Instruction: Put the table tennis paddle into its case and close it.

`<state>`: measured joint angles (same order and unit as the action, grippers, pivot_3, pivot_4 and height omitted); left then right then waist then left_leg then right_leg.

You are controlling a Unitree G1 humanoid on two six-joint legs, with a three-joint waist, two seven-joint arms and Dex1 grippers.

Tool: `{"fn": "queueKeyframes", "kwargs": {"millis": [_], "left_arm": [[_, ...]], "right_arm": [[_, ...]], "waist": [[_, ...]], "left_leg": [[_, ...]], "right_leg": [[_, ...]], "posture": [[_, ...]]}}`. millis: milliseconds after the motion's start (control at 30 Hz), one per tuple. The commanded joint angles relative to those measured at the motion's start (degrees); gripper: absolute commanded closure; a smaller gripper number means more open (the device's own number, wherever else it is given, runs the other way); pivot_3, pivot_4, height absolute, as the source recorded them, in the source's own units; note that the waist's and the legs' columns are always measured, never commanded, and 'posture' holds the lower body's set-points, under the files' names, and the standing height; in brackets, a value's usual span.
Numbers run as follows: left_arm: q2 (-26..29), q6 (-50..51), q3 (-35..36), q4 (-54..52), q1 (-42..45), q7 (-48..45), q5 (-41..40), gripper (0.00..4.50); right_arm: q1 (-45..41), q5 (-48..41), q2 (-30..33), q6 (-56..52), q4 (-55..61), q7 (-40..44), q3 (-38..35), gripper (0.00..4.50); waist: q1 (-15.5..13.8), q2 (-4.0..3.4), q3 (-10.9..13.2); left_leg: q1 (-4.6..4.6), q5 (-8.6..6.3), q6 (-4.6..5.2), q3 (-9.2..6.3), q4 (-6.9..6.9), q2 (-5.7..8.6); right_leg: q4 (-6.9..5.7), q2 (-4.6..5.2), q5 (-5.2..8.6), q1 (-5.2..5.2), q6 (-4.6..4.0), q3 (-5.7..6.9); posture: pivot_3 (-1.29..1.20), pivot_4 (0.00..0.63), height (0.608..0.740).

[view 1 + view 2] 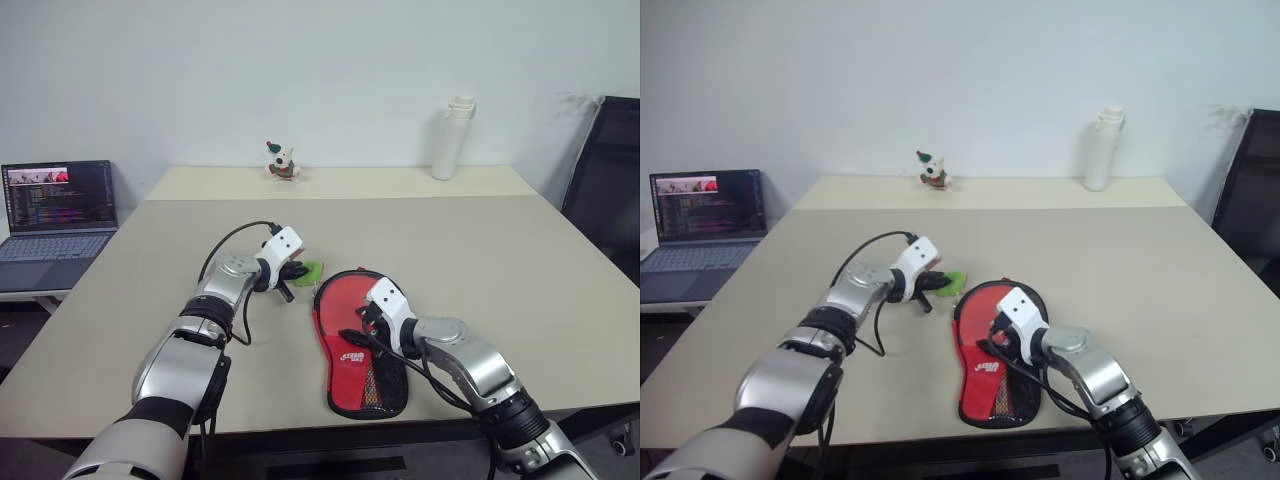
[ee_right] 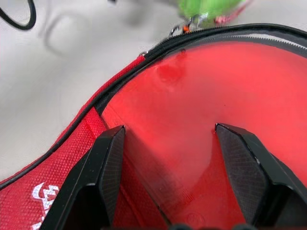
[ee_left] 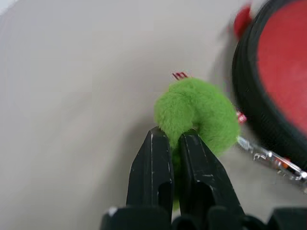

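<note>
Two grippers engaged. Left gripper [image 3: 175,143] is clamped on the green pompom zip pull [image 3: 199,112] beside the case [image 1: 355,385]; right gripper [image 2: 168,163], jaws apart, is pressed on the red top of the table tennis paddle [image 2: 201,105] case. Closing step judged underway; next, pull to be drawn along the zip.

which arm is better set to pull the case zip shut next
Left, probably. The left gripper is shut on the green pompom chained to the case. The right gripper is open over the case's red side.
</note>
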<state>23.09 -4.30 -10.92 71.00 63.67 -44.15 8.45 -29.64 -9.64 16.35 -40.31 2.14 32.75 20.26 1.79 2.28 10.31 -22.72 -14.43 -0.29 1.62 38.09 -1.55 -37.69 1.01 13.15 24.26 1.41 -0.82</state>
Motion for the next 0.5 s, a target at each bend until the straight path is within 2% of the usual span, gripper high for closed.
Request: {"fn": "queueKeyframes", "kwargs": {"millis": [33,300,500], "left_arm": [[-0.6,-2.5,-0.4,2.5,3.9,5.4,2.9,4.46],[-4.2,-3.9,-1.3,6.0,8.6,19.0,9.0,4.46],[-6.5,-4.9,-3.3,6.9,9.8,24.0,13.6,4.46]], "right_arm": [[2.4,0.7,-0.2,-2.0,-2.3,1.0,2.1,1.27],[3.4,1.8,0.1,-2.0,-4.0,2.3,3.2,1.27],[4.6,2.7,-0.3,-2.5,-4.1,3.0,4.2,1.27]], "waist": [[0.0,0.06,0.0],[-0.1,0.21,-0.1],[0.0,0.22,-0.3]], "left_leg": [[-0.01,0.0,0.0,-0.01,0.0,-0.01],[0.01,0.0,0.0,-0.01,0.0,0.0],[0.04,0.0,-0.01,0.02,-0.02,0.01]], "right_leg": [[0.0,0.0,0.0,0.0,0.0,0.01],[0.0,0.01,0.0,-0.01,0.01,0.02],[0.0,0.01,0.0,-0.04,0.01,0.02]], "posture": [[0.0,0.15,0.74],[0.0,0.15,0.74],[0.0,0.15,0.74]]}}
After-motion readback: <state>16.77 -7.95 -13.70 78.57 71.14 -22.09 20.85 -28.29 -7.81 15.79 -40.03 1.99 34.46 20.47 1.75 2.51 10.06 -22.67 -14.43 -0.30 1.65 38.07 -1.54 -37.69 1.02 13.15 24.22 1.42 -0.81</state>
